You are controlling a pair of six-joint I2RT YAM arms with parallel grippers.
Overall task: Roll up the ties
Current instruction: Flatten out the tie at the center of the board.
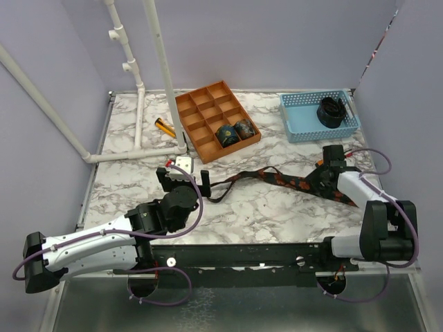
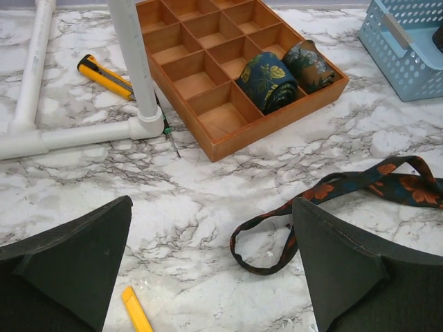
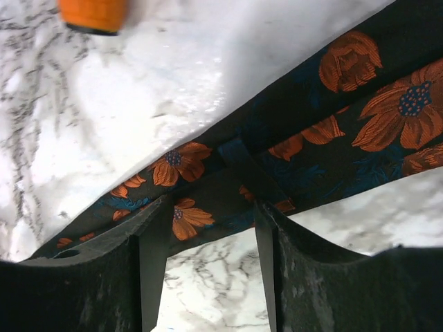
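Tie (image 1: 277, 178) sprawls unrolled on the counter (image 1: 263, 214) just in front of the wooden tray (image 1: 228, 150). Your right tool (image 3: 211, 207) is spread over its broader end, your left tool (image 2: 212, 203) spread wide beside its looped end. Pinch one layer only, and the folded fabric will likely slip, skewing the roll.

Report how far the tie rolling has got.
Done: two rolled ties sit in neighbouring compartments of the wooden tray. A dark coil, possibly another tie, lies in the blue basket.
In hand: the right gripper, open, is poised over the wider end of the floral tie. The left gripper is open near its looped thin end.
Left: that tie is entirely unrolled.
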